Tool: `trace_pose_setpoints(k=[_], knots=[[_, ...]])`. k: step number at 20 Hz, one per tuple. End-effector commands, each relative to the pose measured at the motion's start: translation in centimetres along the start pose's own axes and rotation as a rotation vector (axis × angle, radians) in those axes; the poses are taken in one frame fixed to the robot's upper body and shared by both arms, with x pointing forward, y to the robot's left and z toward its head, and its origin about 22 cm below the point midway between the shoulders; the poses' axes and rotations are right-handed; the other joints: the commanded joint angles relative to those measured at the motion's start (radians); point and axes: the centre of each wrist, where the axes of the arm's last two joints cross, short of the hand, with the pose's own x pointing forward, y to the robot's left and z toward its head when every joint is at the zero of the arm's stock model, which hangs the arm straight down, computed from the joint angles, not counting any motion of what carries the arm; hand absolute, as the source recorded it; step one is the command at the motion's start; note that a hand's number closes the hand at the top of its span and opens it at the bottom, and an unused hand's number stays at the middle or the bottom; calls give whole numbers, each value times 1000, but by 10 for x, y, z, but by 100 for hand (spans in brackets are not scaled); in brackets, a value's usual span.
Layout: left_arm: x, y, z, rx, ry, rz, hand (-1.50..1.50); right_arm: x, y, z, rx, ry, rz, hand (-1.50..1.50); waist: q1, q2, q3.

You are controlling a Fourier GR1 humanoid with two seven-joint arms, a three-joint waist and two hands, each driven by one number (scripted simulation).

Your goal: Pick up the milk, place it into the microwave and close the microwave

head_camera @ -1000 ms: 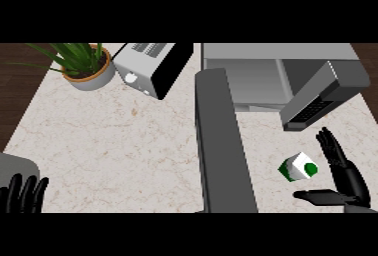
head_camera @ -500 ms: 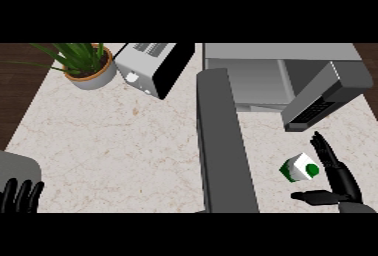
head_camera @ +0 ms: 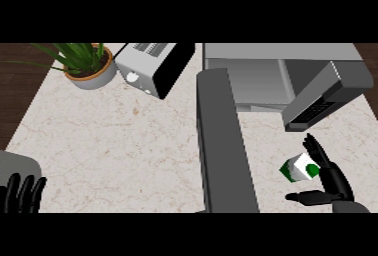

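The milk (head_camera: 298, 168) is a small white and green carton standing on the counter at the lower right. My right hand (head_camera: 331, 181) is right beside it on its right, fingers straight along its side and thumb stretched out below it, open. The microwave (head_camera: 280, 75) stands at the back right with its door (head_camera: 224, 145) swung wide open toward me, showing a grey cavity. My left hand (head_camera: 22, 192) rests open at the lower left edge, far from the carton.
A toaster (head_camera: 151, 67) and a potted plant (head_camera: 87, 64) stand at the back left. The open microwave door runs down the middle of the counter (head_camera: 118, 145), just left of the carton. A dark panel with keys (head_camera: 325, 100) juts out above the carton.
My right hand has drawn in closer to the milk carton, fingers now along its right side. The left hand is about where it was at the edge.
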Motion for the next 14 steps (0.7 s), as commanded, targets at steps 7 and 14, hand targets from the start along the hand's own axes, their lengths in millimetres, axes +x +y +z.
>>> trace_pose_setpoints(k=[7,14], knots=[[-2,2,3,-2,5,-2,-150,-7,5,8,-6,-158,-204,-150,3,1,2],[-6,-4,-3,12,1,-1,-150,0,33,-19,17,-235,-341,150,-9,0,1]])
